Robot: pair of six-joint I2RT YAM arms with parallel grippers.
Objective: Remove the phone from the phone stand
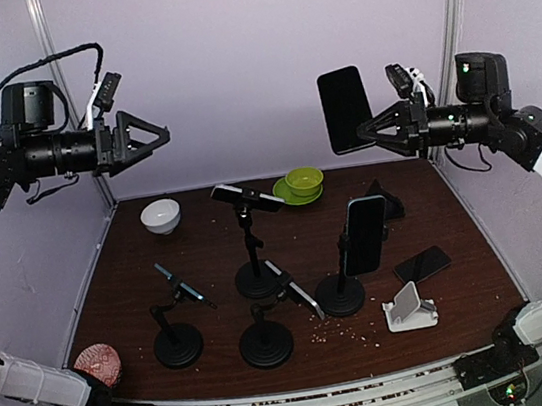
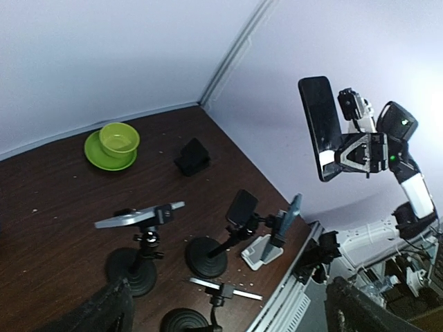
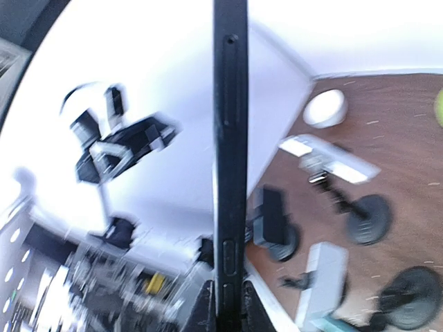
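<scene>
Pinching a larger black phone (image 1: pixel 346 109) by its lower edge, the right gripper (image 1: pixel 365 133) is holding it high; the left gripper (image 1: pixel 162 132) is hanging spread and empty. The phone stand (image 1: pixel 408 307) is sitting vacant, the phone (image 1: pixel 422 264) lying flat just beside it: removal is looking done.

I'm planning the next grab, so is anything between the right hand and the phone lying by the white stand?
Yes: the right hand is shut on another phone, high above the table. Apart from that, nothing visible blocks the way down to the phone, flat beside the empty stand.
</scene>
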